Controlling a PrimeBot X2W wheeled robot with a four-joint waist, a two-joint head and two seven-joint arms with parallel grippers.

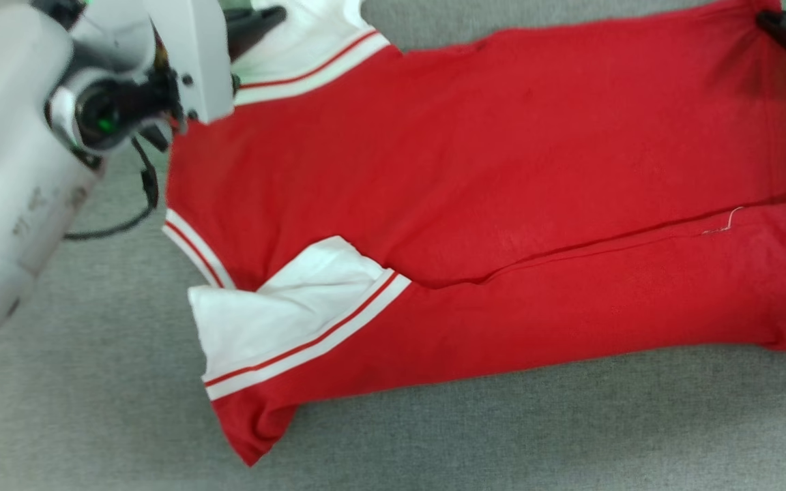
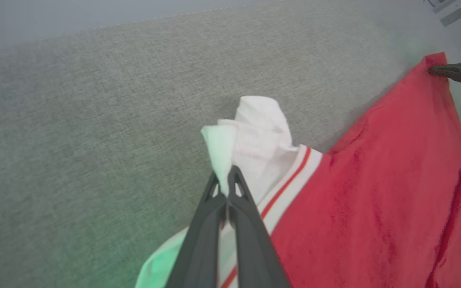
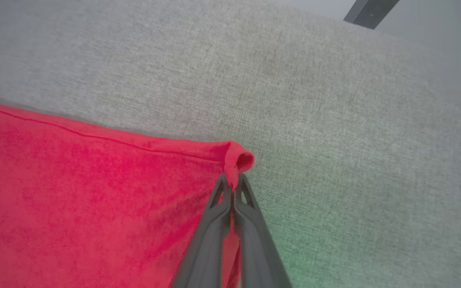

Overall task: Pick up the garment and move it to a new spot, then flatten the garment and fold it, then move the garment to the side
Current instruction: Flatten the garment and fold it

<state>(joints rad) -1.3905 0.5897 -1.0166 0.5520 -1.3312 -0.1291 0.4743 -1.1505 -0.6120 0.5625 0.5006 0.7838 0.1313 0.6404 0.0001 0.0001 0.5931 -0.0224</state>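
Observation:
The garment (image 1: 488,177), a red jersey with white sleeves and red-white striped trim, lies spread sideways on the grey cloth surface, its near long edge folded over the middle. My left gripper (image 2: 226,178) is shut on the far white sleeve (image 2: 254,132), which bunches above the fingertips; in the head view the left gripper (image 1: 277,15) is at the top left. My right gripper (image 3: 233,182) is shut on the red hem corner (image 3: 240,160), at the top right in the head view, where the right gripper (image 1: 768,20) pinches the garment's far corner.
The grey fabric surface (image 1: 93,382) reaches around the garment on all sides. My pale left forearm (image 1: 18,170) with a dangling black cable (image 1: 140,204) crosses the left side. A dark bar (image 3: 370,12) shows beyond the surface's far edge.

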